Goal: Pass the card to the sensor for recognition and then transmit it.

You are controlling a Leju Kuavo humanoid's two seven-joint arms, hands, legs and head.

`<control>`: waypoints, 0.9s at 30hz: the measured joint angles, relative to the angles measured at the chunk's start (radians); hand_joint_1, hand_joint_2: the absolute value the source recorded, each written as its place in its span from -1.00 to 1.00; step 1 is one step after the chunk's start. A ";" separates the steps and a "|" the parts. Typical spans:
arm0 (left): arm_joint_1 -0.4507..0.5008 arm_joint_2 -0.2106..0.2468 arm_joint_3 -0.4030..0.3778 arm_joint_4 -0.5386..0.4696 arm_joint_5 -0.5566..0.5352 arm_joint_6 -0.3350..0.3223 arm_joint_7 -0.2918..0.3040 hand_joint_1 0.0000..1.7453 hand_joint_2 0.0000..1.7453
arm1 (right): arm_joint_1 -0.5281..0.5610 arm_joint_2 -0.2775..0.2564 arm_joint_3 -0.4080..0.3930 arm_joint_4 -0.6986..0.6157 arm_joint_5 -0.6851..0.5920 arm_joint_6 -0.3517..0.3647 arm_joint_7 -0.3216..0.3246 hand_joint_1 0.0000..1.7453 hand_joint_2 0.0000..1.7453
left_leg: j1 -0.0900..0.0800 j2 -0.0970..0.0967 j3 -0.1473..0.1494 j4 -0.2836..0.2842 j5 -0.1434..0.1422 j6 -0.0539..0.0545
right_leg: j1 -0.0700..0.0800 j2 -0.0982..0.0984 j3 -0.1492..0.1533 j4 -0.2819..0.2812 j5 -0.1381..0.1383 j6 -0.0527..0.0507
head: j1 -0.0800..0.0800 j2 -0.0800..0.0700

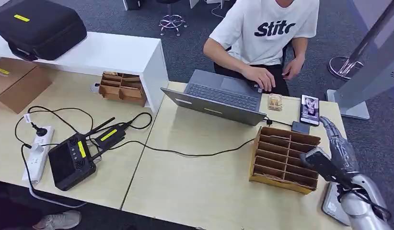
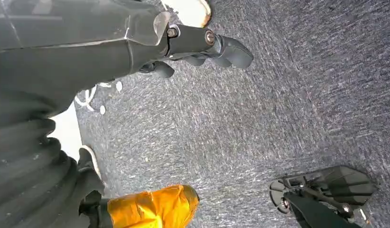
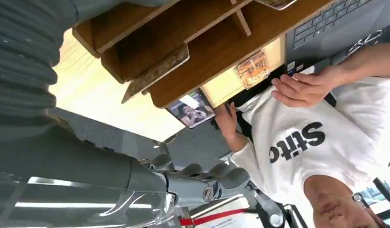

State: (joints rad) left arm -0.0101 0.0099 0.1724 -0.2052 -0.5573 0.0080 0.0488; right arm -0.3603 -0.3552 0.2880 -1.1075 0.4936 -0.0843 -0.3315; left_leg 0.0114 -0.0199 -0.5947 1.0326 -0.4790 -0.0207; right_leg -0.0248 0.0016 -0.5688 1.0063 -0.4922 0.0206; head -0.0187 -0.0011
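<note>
Right hand [image 1: 340, 152]: lower right of the head view, fingers stretched toward the phone, thumb apart; it holds nothing and hovers over the right end of the slotted wooden rack [image 1: 283, 159], likely placed to pick from a slot.

Left hand [image 2: 202, 45]: hangs over grey carpet, fingers loosely apart, nothing in it; judged idle.

Card: cannot be made out; the rack's slots seem the likeliest store, though their contents are not clear.

Grey slab [image 1: 332, 205]: at the table edge under the right wrist; possibly the sensor, unconfirmed.

Phone [image 1: 309, 109]: flat above the rack, screen lit.

Laptop [image 1: 215, 97]: upper centre, a seated person's hand [image 1: 260, 77] on it.
</note>
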 joint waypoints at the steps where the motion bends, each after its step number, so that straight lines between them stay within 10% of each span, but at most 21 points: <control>1: 0.000 0.000 0.000 0.000 -0.001 0.000 0.001 -1.00 1.00 | -0.005 0.003 0.000 0.005 0.005 -0.003 0.001 -1.00 1.00 | 0.000 0.000 0.000 0.000 0.000 0.000 | 0.000 0.000 0.000 0.000 0.000 0.000 | 0.000 0.000; 27: -0.005 0.000 0.002 0.000 -0.021 0.000 0.000 -1.00 1.00 | -0.044 0.037 -0.002 0.116 0.055 -0.058 0.014 -1.00 1.00 | 0.000 0.000 0.000 0.000 0.000 0.000 | 0.000 0.000 0.000 0.000 0.000 0.000 | 0.000 0.000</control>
State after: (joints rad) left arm -0.0148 0.0095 0.1747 -0.2052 -0.5779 0.0080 0.0492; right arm -0.4044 -0.3178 0.2865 -0.9914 0.5482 -0.1427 -0.3174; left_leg 0.0114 -0.0199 -0.5947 1.0326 -0.4790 -0.0206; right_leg -0.0248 0.0016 -0.5688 1.0063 -0.4922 0.0206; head -0.0187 -0.0011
